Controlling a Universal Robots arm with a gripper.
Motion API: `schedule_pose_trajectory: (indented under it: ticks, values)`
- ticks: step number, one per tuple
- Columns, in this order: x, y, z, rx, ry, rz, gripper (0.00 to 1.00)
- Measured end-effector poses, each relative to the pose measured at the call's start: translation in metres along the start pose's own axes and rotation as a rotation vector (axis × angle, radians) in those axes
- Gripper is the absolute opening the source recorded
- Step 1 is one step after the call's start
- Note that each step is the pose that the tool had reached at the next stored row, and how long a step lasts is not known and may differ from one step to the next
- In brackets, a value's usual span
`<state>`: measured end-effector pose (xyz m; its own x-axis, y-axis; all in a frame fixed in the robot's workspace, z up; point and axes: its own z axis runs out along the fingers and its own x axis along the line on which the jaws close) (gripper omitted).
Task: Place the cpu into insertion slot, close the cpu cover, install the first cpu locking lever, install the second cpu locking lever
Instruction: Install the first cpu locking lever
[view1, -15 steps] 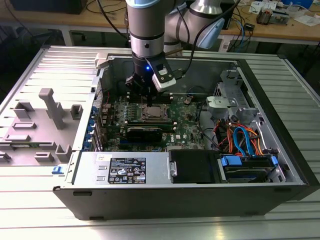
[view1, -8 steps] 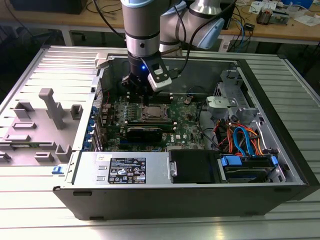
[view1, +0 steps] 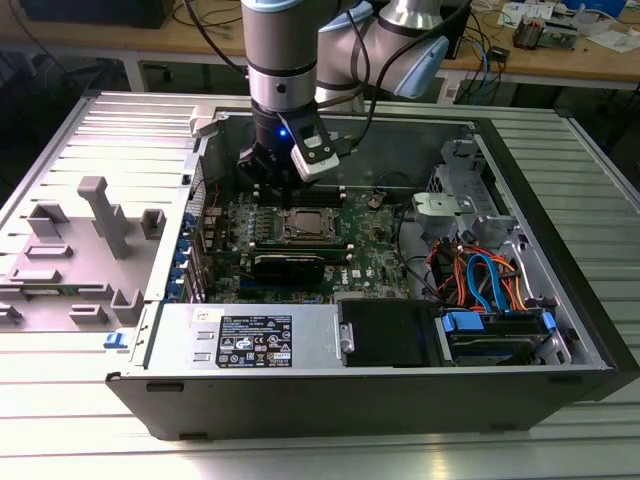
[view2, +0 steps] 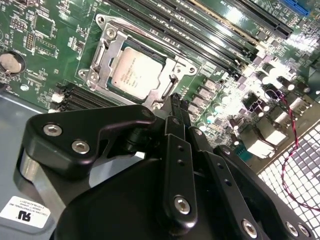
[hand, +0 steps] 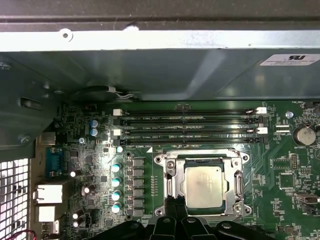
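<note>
The cpu, a silver-grey square chip, lies flat in the insertion slot on the green board. Over it sits the cpu cover, a shiny metal frame, lying flat with the chip showing through its window. A thin metal locking lever runs along one side of the socket. My black gripper hangs just above the board, at the socket's edge that lies on the exterior view's left. Its fingertips are pressed together with nothing visible between them.
Long black memory slots run beside the socket. A black memory module stands in front of it. The grey drive cage and coloured cables fill the exterior view's right. The case wall stands close behind. Grey fixtures stand outside.
</note>
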<state>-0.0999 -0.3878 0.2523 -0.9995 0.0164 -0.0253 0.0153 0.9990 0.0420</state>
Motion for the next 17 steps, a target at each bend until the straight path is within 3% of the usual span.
schedule_pose_trajectory:
  ticks: [11,17]
  values:
    - [0.0013,0.0000,0.0000,-0.0008,0.0000,0.000,0.11]
    - [0.0064,0.0000,-0.0001,-0.0008,0.0000,-0.001,0.11]
